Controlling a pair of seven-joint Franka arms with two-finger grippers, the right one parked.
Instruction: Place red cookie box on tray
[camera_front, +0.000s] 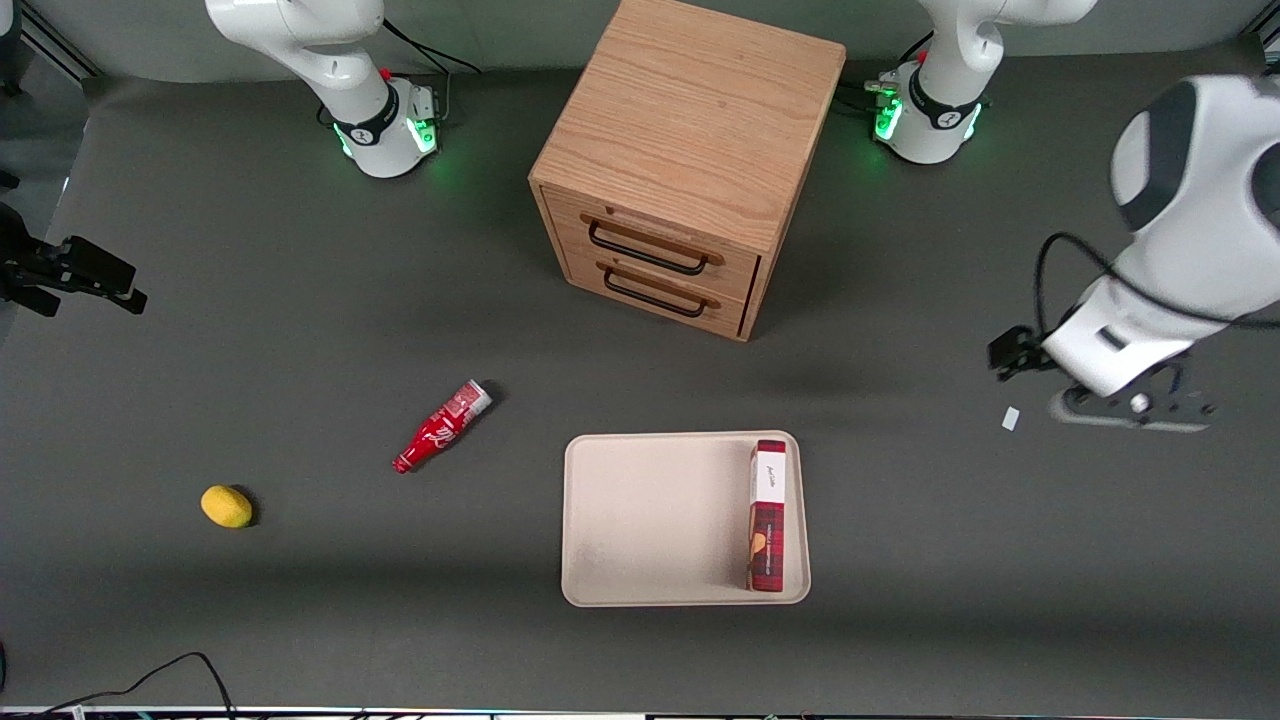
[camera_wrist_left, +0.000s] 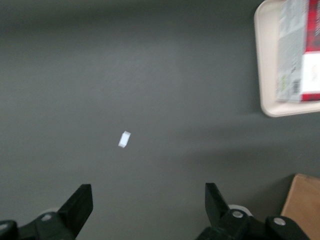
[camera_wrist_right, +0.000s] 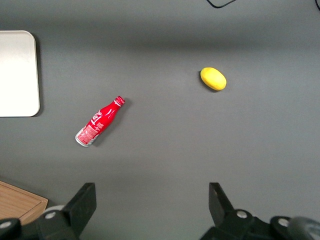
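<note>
The red cookie box (camera_front: 768, 515) stands on its long edge on the cream tray (camera_front: 650, 520), along the tray's rim toward the working arm's end, white end panel pointing to the drawer cabinet. Both also show in the left wrist view, the box (camera_wrist_left: 297, 50) on the tray (camera_wrist_left: 267, 60). My left gripper (camera_front: 1130, 410) hovers over bare table well away from the tray, toward the working arm's end. In the left wrist view the gripper (camera_wrist_left: 148, 200) is wide open and empty, with only grey table between its fingers (camera_wrist_left: 80, 205).
A wooden two-drawer cabinet (camera_front: 690, 150) stands farther from the front camera than the tray. A small white scrap (camera_front: 1010, 418) lies on the table beside the gripper. A red soda bottle (camera_front: 442, 426) and a yellow lemon (camera_front: 227, 506) lie toward the parked arm's end.
</note>
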